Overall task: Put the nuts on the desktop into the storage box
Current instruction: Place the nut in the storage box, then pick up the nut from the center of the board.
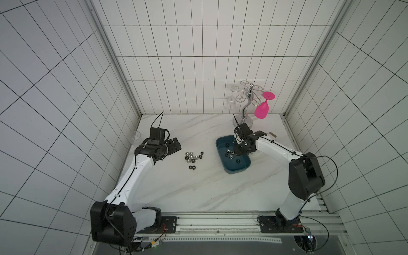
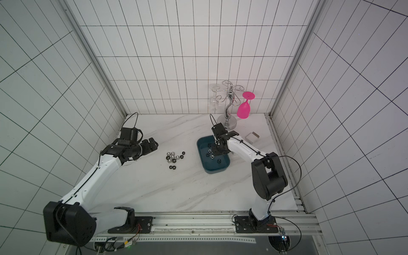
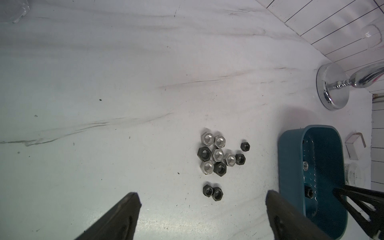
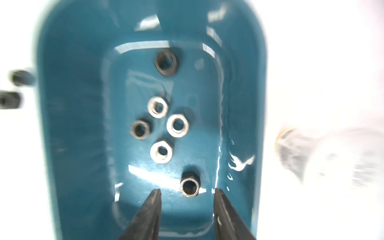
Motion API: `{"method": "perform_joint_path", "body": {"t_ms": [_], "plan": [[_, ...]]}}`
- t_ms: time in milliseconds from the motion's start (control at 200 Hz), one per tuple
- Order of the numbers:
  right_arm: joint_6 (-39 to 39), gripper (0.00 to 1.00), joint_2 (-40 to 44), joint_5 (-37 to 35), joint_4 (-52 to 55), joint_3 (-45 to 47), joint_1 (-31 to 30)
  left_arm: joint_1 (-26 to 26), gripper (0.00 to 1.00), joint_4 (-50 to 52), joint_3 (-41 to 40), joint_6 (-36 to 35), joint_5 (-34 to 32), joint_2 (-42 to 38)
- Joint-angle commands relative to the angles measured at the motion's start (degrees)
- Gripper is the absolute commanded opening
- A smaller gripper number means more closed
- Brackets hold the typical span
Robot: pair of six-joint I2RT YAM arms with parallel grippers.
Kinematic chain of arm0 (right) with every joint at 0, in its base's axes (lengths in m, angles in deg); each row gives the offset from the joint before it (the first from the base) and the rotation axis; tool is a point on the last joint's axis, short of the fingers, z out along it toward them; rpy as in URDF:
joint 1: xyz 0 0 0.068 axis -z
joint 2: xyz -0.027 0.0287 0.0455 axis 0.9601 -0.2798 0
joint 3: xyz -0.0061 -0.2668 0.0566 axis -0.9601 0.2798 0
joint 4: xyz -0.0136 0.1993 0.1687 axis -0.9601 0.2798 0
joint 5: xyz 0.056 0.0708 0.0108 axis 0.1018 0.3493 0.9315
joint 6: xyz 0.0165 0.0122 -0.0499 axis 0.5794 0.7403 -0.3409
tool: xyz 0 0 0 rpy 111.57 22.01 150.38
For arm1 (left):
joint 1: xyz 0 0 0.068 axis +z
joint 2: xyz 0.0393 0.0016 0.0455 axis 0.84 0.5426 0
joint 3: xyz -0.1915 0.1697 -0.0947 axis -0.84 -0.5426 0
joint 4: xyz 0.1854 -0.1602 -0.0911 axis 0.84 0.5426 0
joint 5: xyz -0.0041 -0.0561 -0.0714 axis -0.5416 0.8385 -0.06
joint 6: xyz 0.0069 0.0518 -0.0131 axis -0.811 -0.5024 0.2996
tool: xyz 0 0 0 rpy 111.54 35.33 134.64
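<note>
White marble worktop (image 1: 198,187): about a third done.
Six small hex metal nuts (image 4: 161,151) in teal plastic storage box (image 1: 237,170), eleven left mid-frame; right gripper (image 4: 187,191), left gripper (image 3: 201,193) parted, empty.

Both top views look steeply down from high overhead onto the whole counter (image 1: 198,187) — nearly identical, slightly shifted sideways. The left wrist camera looks down at a slant across the counter, taking in the loose nuts (image 3: 218,154) and the storage box (image 3: 291,166). The right wrist camera hangs close over that box — its inside fills the frame.
</note>
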Motion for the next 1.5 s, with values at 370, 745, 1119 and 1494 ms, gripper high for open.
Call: {"method": "perform_joint_path", "body": {"t_ms": [370,745,1119,1494], "plan": [[0.43,0.50,-6.30,6.02,-2.48,-8.30,-21.48,4.93,0.98,2.28,-0.52,-0.54,-1.27,-3.44],[-3.16,0.54,-21.43,6.50,-4.52,-17.00,-26.60,5.97,0.98,2.92,-1.59,-1.05,-0.42,-4.55],[-3.92,0.54,-32.09,3.62,-1.58,-27.23,-27.81,6.07,0.98,3.25,-1.50,-2.20,-0.30,-4.59],[-5.00,0.30,-35.78,1.60,2.29,-30.93,-29.08,6.29,0.98,3.89,-1.28,-2.64,-0.68,-4.84]]}}
